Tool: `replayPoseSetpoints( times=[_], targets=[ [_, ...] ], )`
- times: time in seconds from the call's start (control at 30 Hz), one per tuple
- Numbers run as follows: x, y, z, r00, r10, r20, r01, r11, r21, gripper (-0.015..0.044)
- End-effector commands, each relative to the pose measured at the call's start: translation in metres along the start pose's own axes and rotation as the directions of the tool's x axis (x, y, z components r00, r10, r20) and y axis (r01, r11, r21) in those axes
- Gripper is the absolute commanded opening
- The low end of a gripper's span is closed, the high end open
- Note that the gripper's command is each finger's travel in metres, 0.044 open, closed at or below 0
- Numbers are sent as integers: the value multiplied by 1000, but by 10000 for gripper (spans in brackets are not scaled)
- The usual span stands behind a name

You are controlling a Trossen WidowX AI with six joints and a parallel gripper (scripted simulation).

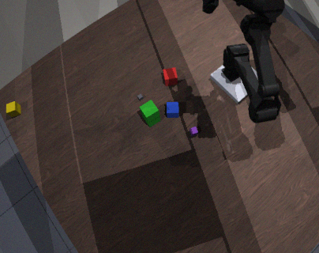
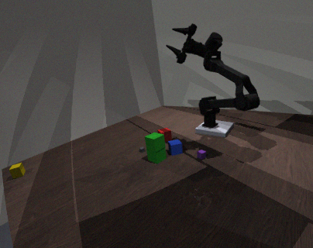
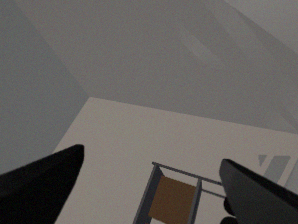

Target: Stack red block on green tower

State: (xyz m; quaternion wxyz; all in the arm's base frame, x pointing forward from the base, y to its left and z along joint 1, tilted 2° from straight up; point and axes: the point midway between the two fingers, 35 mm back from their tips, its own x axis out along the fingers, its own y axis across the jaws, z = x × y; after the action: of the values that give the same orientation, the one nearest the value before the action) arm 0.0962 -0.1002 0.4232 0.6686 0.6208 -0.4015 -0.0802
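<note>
Matte black tool [image 2: 177, 39] spread wide — glossy red block [image 2: 165, 134] behind green tower [image 2: 156, 147].

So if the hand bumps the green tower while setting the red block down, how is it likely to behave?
The green tower looks like two cubes stacked, taller than wide, so a sideways nudge near the top would probably tip it or slide the upper cube off. Its flat faces suggest it would not roll. The blue block stands close beside it, so a fall that way may knock into it.

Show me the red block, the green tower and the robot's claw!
red block [image 1: 170, 76], top view, its top face.
green tower [image 2: 156, 147], exterior view, its front side.
gripper [image 2: 177, 39], exterior view, the open gap between fingertips.
</note>
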Motion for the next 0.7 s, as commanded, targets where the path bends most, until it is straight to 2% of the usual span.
replayPoseSetpoints(
  times=[0.0,0.03,0.3,0.67],
  targets=[
    [0,0,1,1000,0,1,0,1000,0,426],
    [2,1,4,1000,-1,5,1,1000,0,440],
    [26,-11,49,994,-78,71,79,997,-18,440],
    [60,-76,82,931,-350,103,360,927,-105,440]
  ],
)
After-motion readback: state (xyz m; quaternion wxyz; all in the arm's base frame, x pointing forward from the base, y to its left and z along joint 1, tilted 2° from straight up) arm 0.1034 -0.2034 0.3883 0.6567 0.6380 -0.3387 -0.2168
